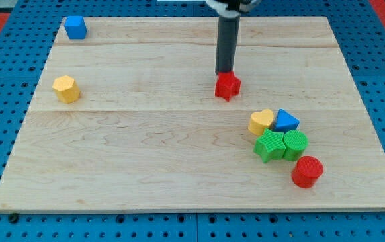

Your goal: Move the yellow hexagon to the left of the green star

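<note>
The yellow hexagon (66, 88) lies near the board's left edge, in its upper half. The green star (269, 145) sits in a cluster at the view's lower right, far from the hexagon. My tip (225, 72) stands at the upper middle, touching the top edge of a small red block (227, 86). The tip is far to the right of the yellow hexagon and up and to the left of the green star.
A yellow heart (261, 122), a blue triangle (286, 121) and a green cylinder-like block (295, 144) crowd the star. A red cylinder (307, 171) lies just below them. A blue cube (76, 27) sits at the top left corner of the wooden board (145, 168).
</note>
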You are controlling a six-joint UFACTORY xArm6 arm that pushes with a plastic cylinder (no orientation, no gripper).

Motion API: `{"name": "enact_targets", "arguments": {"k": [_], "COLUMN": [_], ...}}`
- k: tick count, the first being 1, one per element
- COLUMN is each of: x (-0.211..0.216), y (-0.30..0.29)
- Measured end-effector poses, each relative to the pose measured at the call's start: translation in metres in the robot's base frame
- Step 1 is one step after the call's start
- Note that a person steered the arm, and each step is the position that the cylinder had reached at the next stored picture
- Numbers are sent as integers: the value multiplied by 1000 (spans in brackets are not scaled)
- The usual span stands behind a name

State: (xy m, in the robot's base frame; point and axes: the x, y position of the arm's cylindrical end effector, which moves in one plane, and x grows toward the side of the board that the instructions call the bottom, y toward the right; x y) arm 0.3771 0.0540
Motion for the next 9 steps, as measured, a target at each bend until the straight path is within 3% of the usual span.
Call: {"name": "enact_targets", "arguments": {"k": [1,3,4,5,6,7,8,9], "x": [21,24,75,88,63,120,82,39], "y": [20,-34,6,-6,-81,-198,-335,-348]}}
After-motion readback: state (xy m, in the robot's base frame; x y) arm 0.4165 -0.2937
